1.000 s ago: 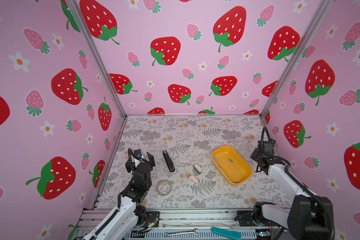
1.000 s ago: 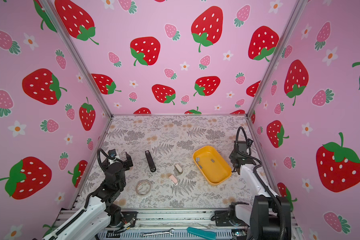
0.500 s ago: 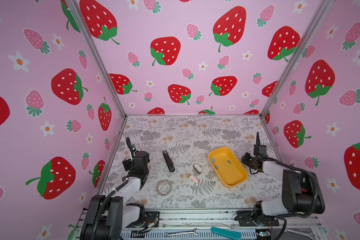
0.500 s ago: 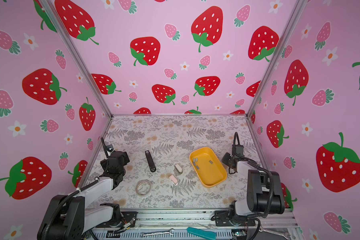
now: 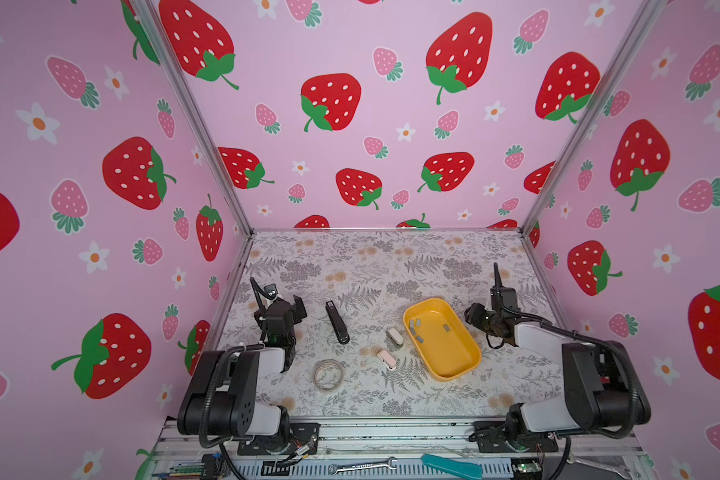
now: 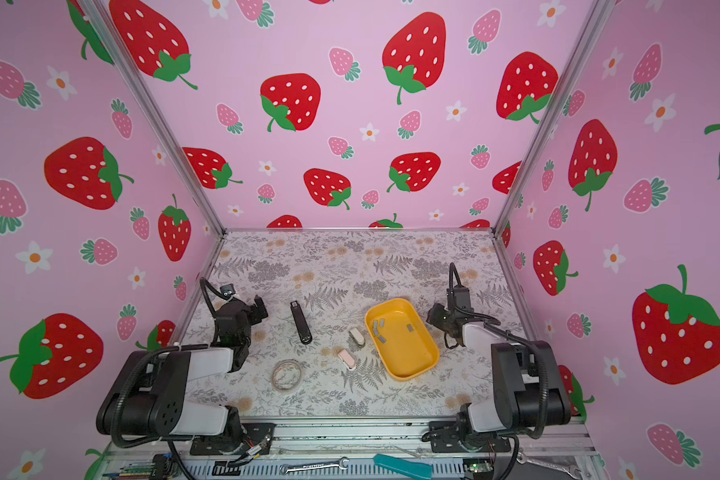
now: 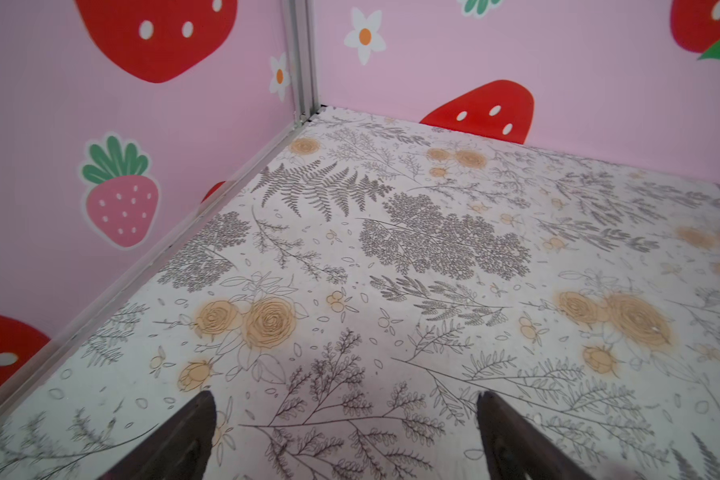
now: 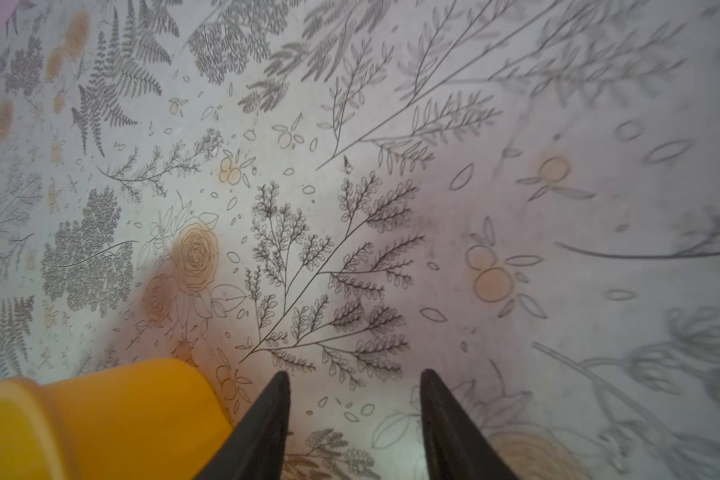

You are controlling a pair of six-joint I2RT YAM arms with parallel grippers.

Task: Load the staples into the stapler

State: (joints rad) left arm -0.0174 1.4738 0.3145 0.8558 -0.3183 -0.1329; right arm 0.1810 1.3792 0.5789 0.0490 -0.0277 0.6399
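Several staple strips (image 5: 415,329) are seen lying inside the yellow tray (image 5: 454,358), right of centre on the floral table (image 5: 391,257). A white stapler (image 5: 395,336) and a pink stapler (image 5: 386,358) are set just left of the tray, with a black stapler (image 5: 336,328) farther left. The left gripper (image 7: 346,399) is spread wide and empty. The right gripper (image 8: 354,378), beside the tray's outer wall, is parted with nothing between its jaws.

Staples (image 5: 415,331) in yellow tray (image 5: 449,355)

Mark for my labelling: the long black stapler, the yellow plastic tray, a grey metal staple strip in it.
long black stapler (image 5: 336,324): a top view, mid-body.
yellow plastic tray (image 5: 447,354): a top view, bare floor.
grey metal staple strip (image 5: 446,328): a top view, its middle.
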